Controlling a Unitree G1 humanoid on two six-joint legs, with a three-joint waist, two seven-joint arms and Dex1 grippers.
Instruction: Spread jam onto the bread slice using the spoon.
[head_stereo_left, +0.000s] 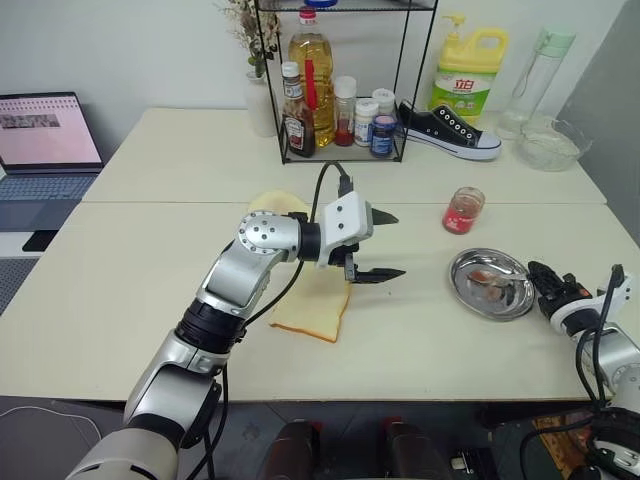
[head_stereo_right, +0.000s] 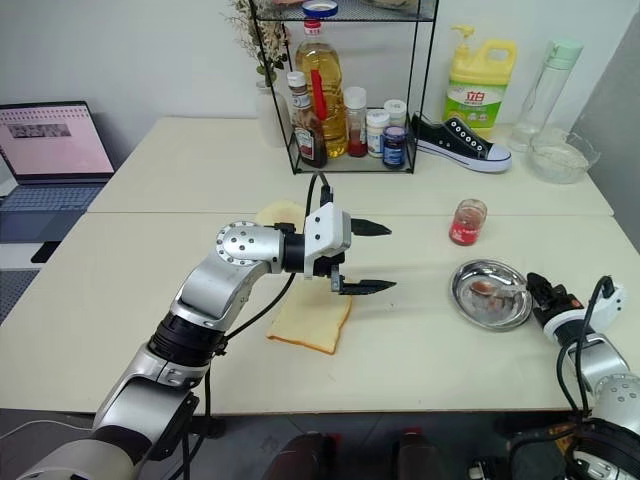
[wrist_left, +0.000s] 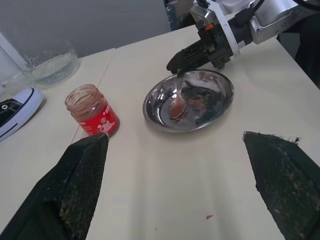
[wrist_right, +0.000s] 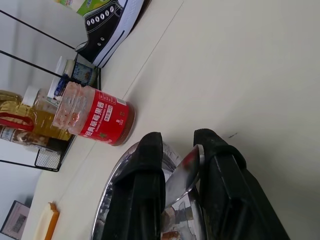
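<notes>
Fingers of the left gripper (head_stereo_left: 380, 245) stand wide apart above the table (head_stereo_left: 150, 260), gripping nothing, just past the bread slice (head_stereo_left: 312, 312) lying flat under that arm. Toward the right edge sits the round steel dish (head_stereo_left: 470, 293), with the jam jar (head_stereo_left: 463, 210) just beyond it. From the left wrist, the right gripper (wrist_left: 181, 64) reaches over the dish rim, pinching the spoon (wrist_left: 177, 103), whose red-stained bowl rests inside. From the right wrist, both narrowed fingers clamp the spoon's handle between them.
</notes>
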